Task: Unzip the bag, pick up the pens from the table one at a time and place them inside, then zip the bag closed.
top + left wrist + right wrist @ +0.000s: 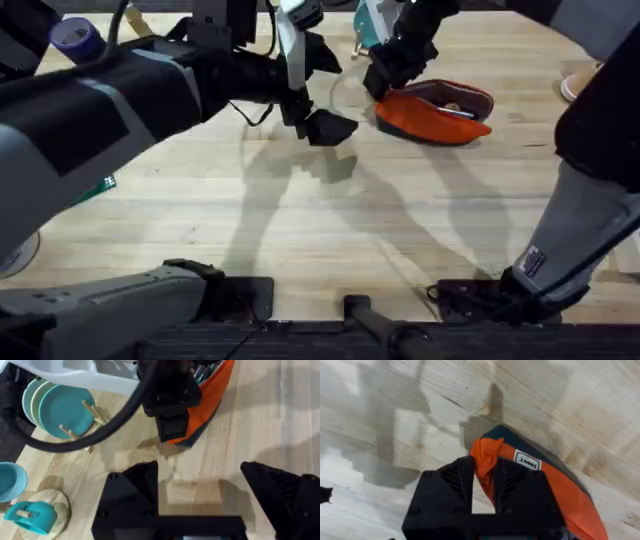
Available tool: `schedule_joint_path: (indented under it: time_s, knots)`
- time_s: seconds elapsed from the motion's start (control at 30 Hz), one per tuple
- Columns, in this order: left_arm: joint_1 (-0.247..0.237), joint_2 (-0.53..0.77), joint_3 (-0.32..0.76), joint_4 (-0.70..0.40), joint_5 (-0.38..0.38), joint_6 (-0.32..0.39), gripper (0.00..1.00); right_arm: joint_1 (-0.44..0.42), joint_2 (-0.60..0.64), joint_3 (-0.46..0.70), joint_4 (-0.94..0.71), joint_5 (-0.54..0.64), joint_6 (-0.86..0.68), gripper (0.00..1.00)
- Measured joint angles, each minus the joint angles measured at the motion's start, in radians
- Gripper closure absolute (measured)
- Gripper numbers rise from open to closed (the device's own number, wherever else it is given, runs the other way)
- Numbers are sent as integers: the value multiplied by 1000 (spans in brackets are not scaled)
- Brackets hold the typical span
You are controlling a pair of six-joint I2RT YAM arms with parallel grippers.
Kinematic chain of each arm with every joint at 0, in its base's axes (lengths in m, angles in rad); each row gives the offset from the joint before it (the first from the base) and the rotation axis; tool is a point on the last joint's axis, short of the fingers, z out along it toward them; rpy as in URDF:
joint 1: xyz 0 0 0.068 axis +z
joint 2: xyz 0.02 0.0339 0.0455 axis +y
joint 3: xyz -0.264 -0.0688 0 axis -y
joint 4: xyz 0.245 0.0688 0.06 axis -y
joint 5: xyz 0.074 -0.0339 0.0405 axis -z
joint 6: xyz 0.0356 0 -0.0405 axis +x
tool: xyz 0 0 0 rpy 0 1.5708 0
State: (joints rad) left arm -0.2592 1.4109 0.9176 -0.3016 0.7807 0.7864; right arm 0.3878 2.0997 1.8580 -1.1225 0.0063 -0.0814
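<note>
With my right gripper (pixel 484 477) pinching the end of the oblong orange fabric pouch (pixel 435 112) on the far right of the light wood tabletop (pixel 330 230), I keep it taut while my left gripper (pixel 200 492), jaws apart beside it, seeks the zipper.

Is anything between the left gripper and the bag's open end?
Yes: the right gripper, shut on the bag's near end, sits between the open left gripper and the bag. Otherwise only bare table separates them.
</note>
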Motion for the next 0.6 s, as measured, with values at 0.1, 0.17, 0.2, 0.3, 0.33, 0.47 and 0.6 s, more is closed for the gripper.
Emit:
schedule_joint_path:
  time_s: [0.1, 0.17, 0.2, 0.3, 0.33, 0.47, 0.6]
  knots:
    - [0, 0, 0, 0, 0, 0, 5, 0, 0, 4, 0, -1, 8, 758]
    - [0, 0, 0, 0, 0, 0, 6, 0, 0, 8, 0, -3, 18, 756]
    - [0, 0, 0, 0, 0, 0, 5, 0, 0, 10, 0, -3, 24, 756]
    - [0, 0, 0, 0, 0, 0, 6, 0, 0, 13, 0, -3, 31, 778]
    - [0, 0, 0, 0, 0, 0, 6, 0, 0, 13, 0, -3, 33, 793]
    - [0, 0, 0, 0, 0, 0, 5, -1, 0, 13, 0, -3, 35, 873]
    - [0, 0, 0, 0, 0, 0, 5, -1, 0, 13, 1, -5, 38, 964]
